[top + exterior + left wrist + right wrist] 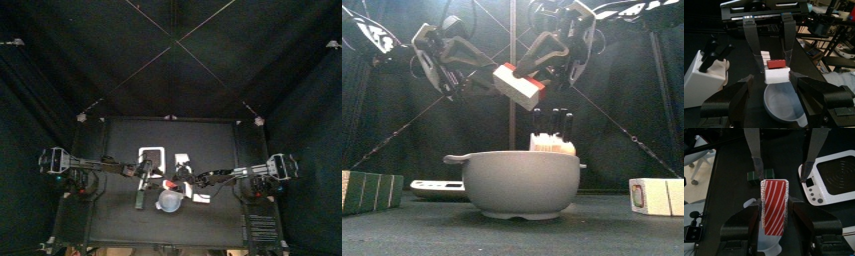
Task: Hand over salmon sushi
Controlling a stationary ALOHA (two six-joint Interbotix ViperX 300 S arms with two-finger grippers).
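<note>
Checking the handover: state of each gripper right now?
Left gripper: open, holding nothing.
Right gripper: shut on the salmon sushi, above the bowl.

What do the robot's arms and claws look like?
Both arms are black with chunky joints and loose black cables. The left gripper and the right gripper each have two thick black jaws, with lighter grey parts showing near the wrists in the front view.

Black curtains [54, 60] around a small black table [120, 220], cluttered room beyond.
</note>
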